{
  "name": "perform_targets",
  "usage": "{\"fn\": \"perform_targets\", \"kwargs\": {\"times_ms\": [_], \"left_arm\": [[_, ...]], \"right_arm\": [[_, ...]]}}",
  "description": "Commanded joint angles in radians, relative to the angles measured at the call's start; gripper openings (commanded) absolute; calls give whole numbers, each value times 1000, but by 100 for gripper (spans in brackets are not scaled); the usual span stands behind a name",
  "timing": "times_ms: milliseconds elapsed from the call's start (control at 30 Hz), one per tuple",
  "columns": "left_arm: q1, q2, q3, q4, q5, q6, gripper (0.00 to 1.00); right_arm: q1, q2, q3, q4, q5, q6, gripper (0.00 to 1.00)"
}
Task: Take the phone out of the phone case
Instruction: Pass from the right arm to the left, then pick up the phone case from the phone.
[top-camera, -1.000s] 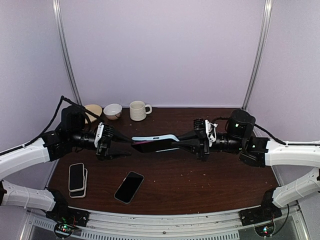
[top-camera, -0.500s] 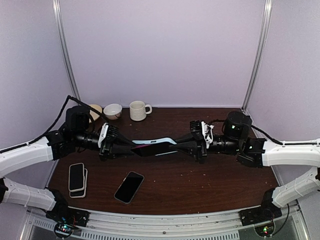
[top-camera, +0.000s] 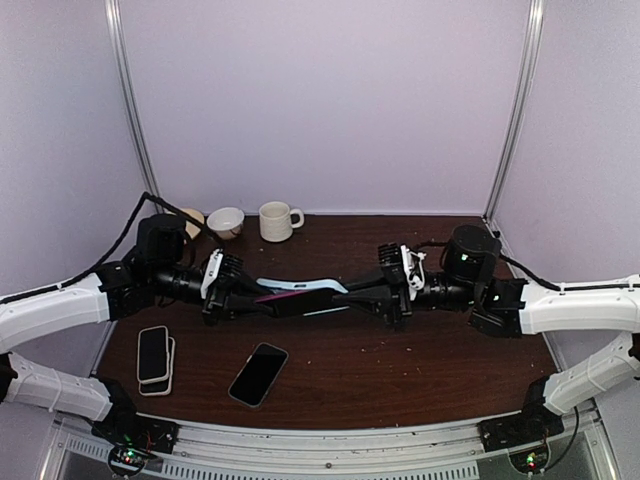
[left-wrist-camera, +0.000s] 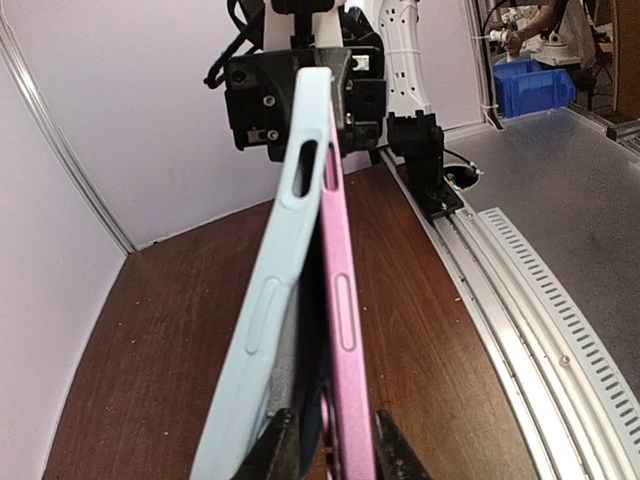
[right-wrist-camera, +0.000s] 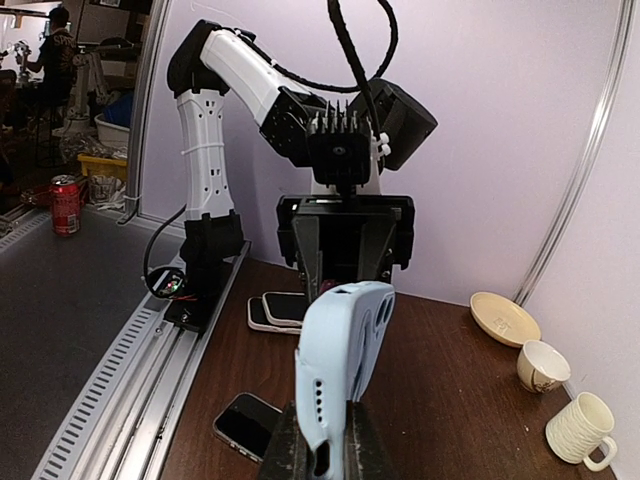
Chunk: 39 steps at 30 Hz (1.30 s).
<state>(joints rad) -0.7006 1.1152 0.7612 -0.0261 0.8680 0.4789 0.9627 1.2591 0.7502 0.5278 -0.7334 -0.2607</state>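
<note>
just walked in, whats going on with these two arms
The right arm holds a pink phone and its light blue case in the air between the two arms. The left hand is closing on the phone end, the right hand grips the case end. By the left hand a gap shows between them, but the phone is not out yet.

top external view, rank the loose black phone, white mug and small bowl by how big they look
1. black phone
2. white mug
3. small bowl, only slightly smaller than the mug; both sit farther back, so true sizes are unsure
</note>
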Motion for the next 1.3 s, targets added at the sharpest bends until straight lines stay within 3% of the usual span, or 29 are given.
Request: {"fn": "perform_targets", "kwargs": {"times_ms": [0,133,300,433,533,667,767,900,1067,1267], "left_arm": [[4,1,36,32,-38,-8,19],[4,-2,38,32,-53,-6,1],[4,-16,34,32,-86,16,0],[4,-27,25,-2,-99,58,0],[4,-35,21,-21,-116,113,0],[1,-45,8,-40,-185,196,0],[-6,-53,0,-60,-240,266,0],[-19,-48,6,-90,-272,332,0],[-62,10,100,-224,-335,402,0],[-93,61,179,-264,-376,468,0]], "right_arm": [[37,-1,26,94,-97,5,0],[43,3,28,98,-94,7,0],[48,10,19,103,-60,36,1],[48,-1,-32,129,42,120,36],[50,-41,-60,78,158,175,68],[54,-93,-14,-172,356,218,80],[56,-100,68,-420,407,224,80],[60,-93,144,-581,380,225,80],[110,-49,249,-720,445,147,82],[166,36,356,-745,541,131,78]]}}
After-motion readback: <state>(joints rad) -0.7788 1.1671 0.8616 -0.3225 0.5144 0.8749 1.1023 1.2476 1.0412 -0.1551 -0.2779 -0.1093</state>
